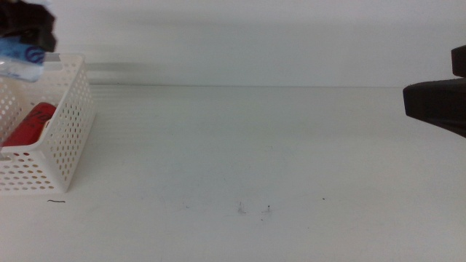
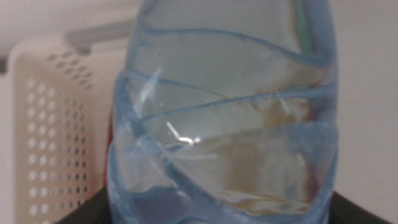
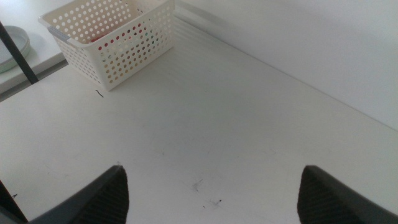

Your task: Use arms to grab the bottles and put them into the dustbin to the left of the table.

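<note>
Step in hand: drop-off. Left claw (image 1: 29, 33) grips water bottle (image 2: 224, 124) above dustbin (image 1: 69, 124) at counter (image 1: 255, 145) left edge. Red can (image 1: 29, 124) already inside. Next move: open over basket (bottle partly cropped). Right claw (image 3: 211, 193) waits spread wide, empty. Yellow tea bottle not visible.

Your clear water bottle (image 1: 20, 60), ribbed with blue-tinted bands, hangs tilted above the dustbin (image 1: 69, 131), held by the left gripper (image 1: 28, 29) at the table's (image 1: 255, 153) far left. The dustbin is a white lattice-sided basket, and inside it you see the red can (image 1: 29, 124) lying on its side.
</note>
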{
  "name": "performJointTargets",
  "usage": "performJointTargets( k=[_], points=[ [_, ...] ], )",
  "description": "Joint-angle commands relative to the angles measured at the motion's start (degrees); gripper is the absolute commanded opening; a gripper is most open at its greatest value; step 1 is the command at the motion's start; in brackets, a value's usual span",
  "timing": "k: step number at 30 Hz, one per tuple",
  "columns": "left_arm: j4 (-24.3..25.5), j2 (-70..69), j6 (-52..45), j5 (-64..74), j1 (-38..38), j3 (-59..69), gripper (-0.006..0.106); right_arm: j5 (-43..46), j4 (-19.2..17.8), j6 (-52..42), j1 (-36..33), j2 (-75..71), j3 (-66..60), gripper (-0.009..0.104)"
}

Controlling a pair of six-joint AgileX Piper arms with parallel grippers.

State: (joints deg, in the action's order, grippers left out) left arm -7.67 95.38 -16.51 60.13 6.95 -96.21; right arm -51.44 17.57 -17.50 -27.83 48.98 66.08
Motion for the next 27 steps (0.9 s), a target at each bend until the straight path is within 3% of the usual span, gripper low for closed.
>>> performJointTargets(
  k=[1,6,10,18,23,27],
  points=[
    [-1.8,1.6,-0.4,-1.5,3.4,-1.8,0.006,0.5,-0.1,-0.4,-0.1,-0.1,0.5,0.086],
    [-6.8,6.3,-4.6,-2.1,8.6,-1.8,0.006,0.5,-0.1,-0.4,-0.1,-0.1,0.5,0.086],
    [-4.4,9.8,-4.9,-2.3,9.6,-1.8,0.006,0.5,-0.1,-0.4,-0.1,-0.1,0.5,0.086],
    [-4.4,16.3,-4.9,-3.2,10.1,-1.8,0.008,0.5,-0.1,-0.4,-0.1,-0.1,0.5,0.086],
    [-4.9,18.9,-4.9,-3.3,10.1,-1.8,0.019,0.5,-0.1,-0.4,-0.1,-0.1,0.5,0.086],
    [-5.0,19.2,-4.9,-3.1,10.1,-1.8,0.038,0.5,-0.1,-0.4,-0.1,-0.1,0.5,0.086]
  ],
)
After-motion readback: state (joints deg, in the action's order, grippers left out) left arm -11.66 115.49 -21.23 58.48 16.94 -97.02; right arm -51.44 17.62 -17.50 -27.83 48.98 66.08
